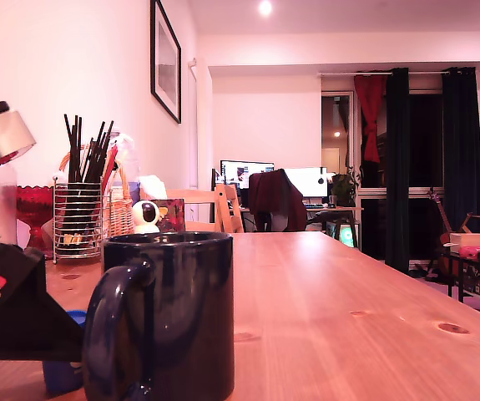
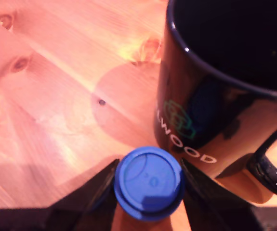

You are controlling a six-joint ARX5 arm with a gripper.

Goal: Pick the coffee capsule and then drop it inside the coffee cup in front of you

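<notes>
In the wrist view, white capitals ending in "WOOD" stand on the side of the coffee cup (image 2: 210, 110), under a green emblem; earlier letters are hidden.

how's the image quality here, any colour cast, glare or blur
Exterior view: strong pink-orange cast over walls and table, a ceiling light blown out, the near coffee cup slightly soft. Wrist view: warm cast too, bright glare patches on the wood, small highlights on the cup's rim, the coffee capsule between the tool fingers mildly blurred, a round shadow beside the cup.
</notes>
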